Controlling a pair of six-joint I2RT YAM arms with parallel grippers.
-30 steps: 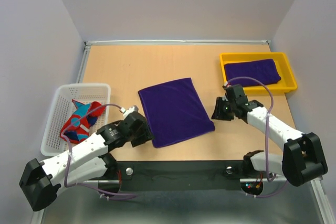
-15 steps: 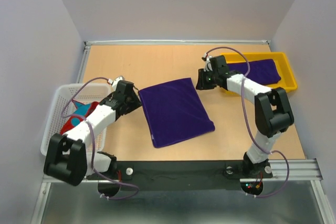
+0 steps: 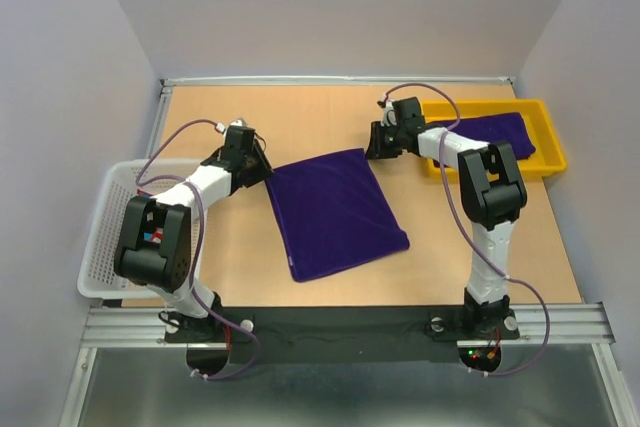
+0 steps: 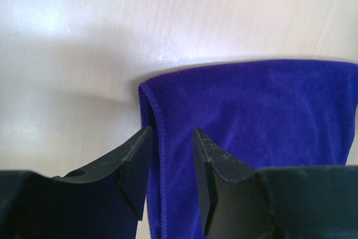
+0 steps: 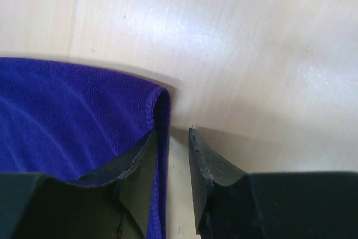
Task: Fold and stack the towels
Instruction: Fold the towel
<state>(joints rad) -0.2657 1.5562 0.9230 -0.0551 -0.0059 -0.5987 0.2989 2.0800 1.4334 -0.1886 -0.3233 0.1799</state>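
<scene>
- Table towel (image 3: 335, 212): deep purple, plain, hem stitched in same purple.
- Tray towel (image 3: 490, 134): same deep purple.
- Tray (image 3: 548, 160): bright yellow.
- Basket (image 3: 100, 247): white, open mesh.
- Table (image 3: 300, 117): pale wood grain.
- Arms (image 3: 205, 185): white, with black joints and purple cables.
- Walls (image 3: 350, 7): pale grey.

A deep purple towel (image 3: 335, 212) lies flat near the middle of the desk (image 3: 300, 117), a smooth rectangle turned slightly askew, with a doubled, stitched edge at its far corners. A second deep purple towel (image 3: 505, 129) lies folded in the yellow tray (image 3: 555, 159) at the far right. A patch of red and light-blue cloth (image 3: 150, 237) shows in the white basket (image 3: 100, 247) at the left.
</scene>
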